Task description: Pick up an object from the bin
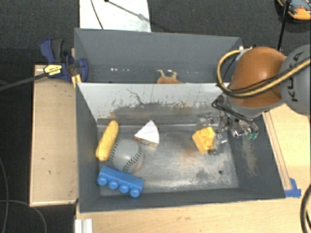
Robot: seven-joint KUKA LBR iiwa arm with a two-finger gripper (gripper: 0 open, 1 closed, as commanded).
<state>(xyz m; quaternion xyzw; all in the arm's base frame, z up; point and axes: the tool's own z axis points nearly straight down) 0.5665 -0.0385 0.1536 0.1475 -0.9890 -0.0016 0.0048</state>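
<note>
My gripper point(217, 139) hangs low over the right part of the bin floor, under the orange dome. A yellow cheese-like wedge point(204, 140) lies right at its fingertips on their left side, touching or nearly touching them. I cannot tell whether the fingers close on the wedge or stand beside it. To the left, a white and tan cake-slice wedge point(148, 133) rests near the bin's middle, well apart from the gripper.
At the left of the bin lie a yellow corn cob point(107, 140), a grey baseball point(126, 155) and a blue toy brick point(120, 181). Bare bin floor stretches between the yellow wedge and these things.
</note>
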